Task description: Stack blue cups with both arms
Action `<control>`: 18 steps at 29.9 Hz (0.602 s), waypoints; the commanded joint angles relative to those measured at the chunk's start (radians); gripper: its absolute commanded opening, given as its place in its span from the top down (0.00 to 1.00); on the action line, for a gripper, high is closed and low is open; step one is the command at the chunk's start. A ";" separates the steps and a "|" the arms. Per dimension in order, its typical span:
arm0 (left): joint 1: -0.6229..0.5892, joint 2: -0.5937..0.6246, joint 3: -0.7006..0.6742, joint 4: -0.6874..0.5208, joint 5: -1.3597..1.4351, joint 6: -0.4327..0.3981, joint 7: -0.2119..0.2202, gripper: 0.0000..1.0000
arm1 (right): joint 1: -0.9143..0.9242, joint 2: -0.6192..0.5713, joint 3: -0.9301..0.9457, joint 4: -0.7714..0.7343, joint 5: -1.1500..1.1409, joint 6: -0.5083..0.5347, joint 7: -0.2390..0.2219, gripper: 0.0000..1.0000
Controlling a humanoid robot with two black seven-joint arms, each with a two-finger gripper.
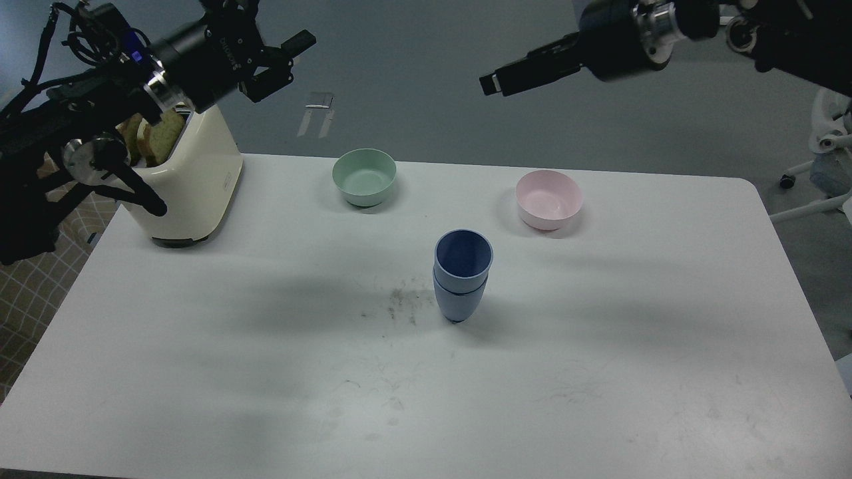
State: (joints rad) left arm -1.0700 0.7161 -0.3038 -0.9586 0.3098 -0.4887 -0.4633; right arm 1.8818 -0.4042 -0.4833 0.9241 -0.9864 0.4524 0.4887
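The two blue cups (461, 276) stand upright near the table's middle, one nested inside the other, with the upper cup's rim a little above the lower one's. No gripper touches them. My left gripper (287, 58) is open and empty, held high above the toaster at the far left. My right gripper (496, 81) is raised high beyond the table's far edge, above and behind the cups. It points left, holds nothing, and its fingers are wide open.
A cream toaster (193, 179) with bread slices stands at the far left. A mint-green bowl (364, 175) and a pink bowl (548, 198) sit behind the cups. Dark smudges (399, 306) mark the white table (266, 372) left of the cups.
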 commanded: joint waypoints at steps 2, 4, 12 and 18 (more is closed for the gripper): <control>0.001 -0.001 -0.003 0.011 0.000 0.000 -0.002 0.02 | -0.105 -0.152 0.159 -0.031 -0.002 -0.063 0.000 0.00; 0.004 -0.003 -0.018 0.011 -0.001 0.015 -0.006 0.02 | -0.183 -0.165 0.257 -0.069 -0.002 -0.104 0.000 0.00; 0.028 -0.110 -0.047 0.116 -0.012 0.117 -0.002 0.02 | -0.530 -0.139 0.721 -0.202 0.002 -0.149 0.000 0.00; 0.048 -0.184 -0.063 0.190 -0.018 0.119 0.003 0.02 | -0.772 -0.036 1.023 -0.232 0.107 -0.218 0.000 0.00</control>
State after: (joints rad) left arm -1.0340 0.5610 -0.3516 -0.7887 0.2946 -0.3775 -0.4622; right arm 1.2056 -0.4957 0.4225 0.7134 -0.9428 0.2758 0.4885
